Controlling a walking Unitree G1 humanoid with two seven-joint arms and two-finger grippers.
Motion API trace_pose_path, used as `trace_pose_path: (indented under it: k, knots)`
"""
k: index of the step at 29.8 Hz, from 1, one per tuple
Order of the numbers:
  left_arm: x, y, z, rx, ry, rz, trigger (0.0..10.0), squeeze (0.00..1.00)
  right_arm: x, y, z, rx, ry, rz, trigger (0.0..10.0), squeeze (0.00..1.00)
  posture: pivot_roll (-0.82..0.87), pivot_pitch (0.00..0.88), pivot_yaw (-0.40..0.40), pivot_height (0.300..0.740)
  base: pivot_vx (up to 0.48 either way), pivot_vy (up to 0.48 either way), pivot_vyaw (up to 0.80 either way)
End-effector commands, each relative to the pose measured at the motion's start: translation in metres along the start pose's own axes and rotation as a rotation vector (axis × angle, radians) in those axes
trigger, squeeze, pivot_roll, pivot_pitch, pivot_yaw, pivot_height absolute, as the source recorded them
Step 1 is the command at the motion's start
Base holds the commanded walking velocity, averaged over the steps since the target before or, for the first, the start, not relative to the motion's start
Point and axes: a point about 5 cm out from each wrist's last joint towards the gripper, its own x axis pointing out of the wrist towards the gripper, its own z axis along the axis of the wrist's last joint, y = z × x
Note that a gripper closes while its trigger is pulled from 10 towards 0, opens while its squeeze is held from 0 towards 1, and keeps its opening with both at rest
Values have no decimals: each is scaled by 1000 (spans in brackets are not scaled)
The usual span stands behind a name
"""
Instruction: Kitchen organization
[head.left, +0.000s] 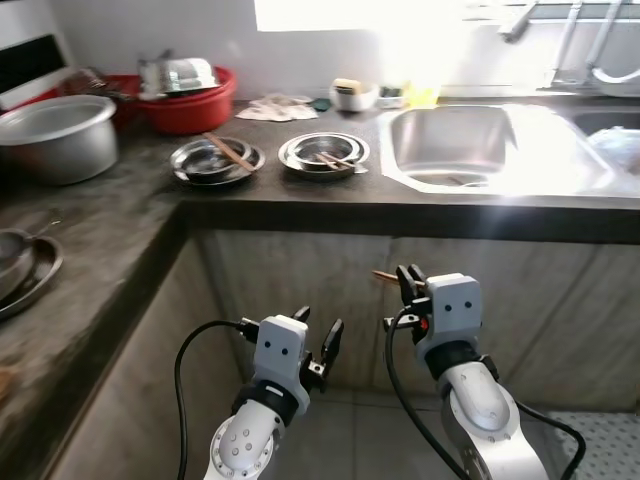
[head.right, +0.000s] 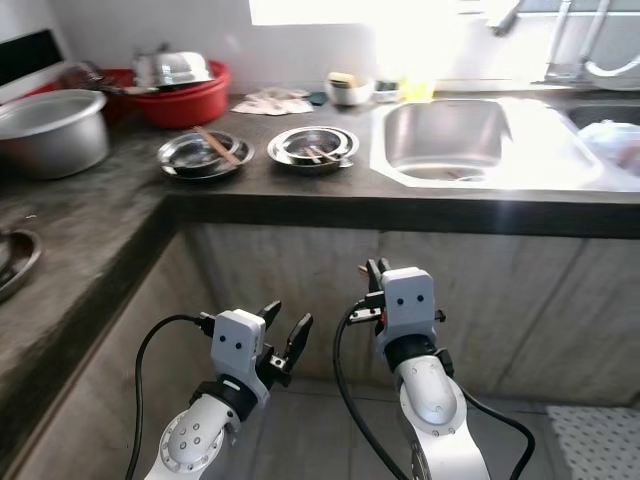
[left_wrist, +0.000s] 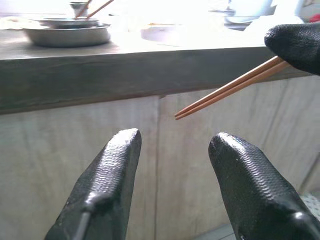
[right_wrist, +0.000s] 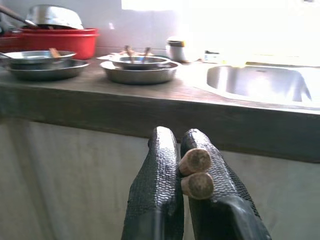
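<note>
Big grey pot (head.left: 55, 135) sits on the dark worktop (head.left: 120, 215), far up-left of the left gripper (head.left: 318, 335). Red basin (head.left: 190, 105) is just beyond the pot, against the wall, loaded with steelware. Crumpled cloth (head.left: 275, 107) lies at the back, above and ahead of both grippers. Small white bowl (head.left: 353, 95) is beside the cloth, nearer the right gripper (head.left: 410, 280) line. Grey cabinet front (head.left: 280, 280) stands directly ahead of the fingers. Textured floor mat (head.left: 595, 440) is low, right of the right gripper.

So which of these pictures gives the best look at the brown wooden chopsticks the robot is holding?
The left wrist view: the brown wooden chopsticks show side-on as two thin sticks jutting from the right gripper. The right wrist view shows just their round ends pinched between its black fingers. In the left eye view a short tip pokes out.
</note>
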Motion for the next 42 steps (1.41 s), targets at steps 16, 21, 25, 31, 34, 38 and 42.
trace_pose_path:
  k: [16, 21, 25, 31, 34, 38, 42]
  knots:
    - [1, 2, -2, 32, 15, -7, 10000, 0, 12, -2, 31, -12, -125, -1, 10000, 0, 23, 0, 40, 740, 0, -441, 0]
    - [4, 7, 1, 42, -2, 6, 10000, 0, 19, -7, 58, -28, -233, -24, 10000, 0, 22, 0, 41, 740, 247, -377, 0]
    - [6, 10, 6, 44, -20, 11, 10000, 0, 25, -13, 77, -47, -310, -45, 10000, 0, 18, 0, 44, 740, 371, -298, 0]
    - [8, 6, 10, 33, -40, 5, 10000, 0, 32, -24, 92, -76, -369, -63, 10000, 0, 18, 0, 41, 740, 433, -42, 0]
    - [9, 5, 12, 28, -52, 12, 10000, 0, 36, -29, 99, -84, -389, -67, 10000, 0, 19, 0, 37, 740, 458, 0, 0]
    - [11, 6, 15, 24, -60, 17, 10000, 0, 40, -29, 108, -69, -424, -47, 10000, 0, 21, 0, 34, 740, 470, 0, 0]
    - [11, 6, 15, 21, -62, 17, 10000, 0, 45, -27, 116, -62, -447, -30, 10000, 0, 20, 0, 36, 740, 480, 0, 0]
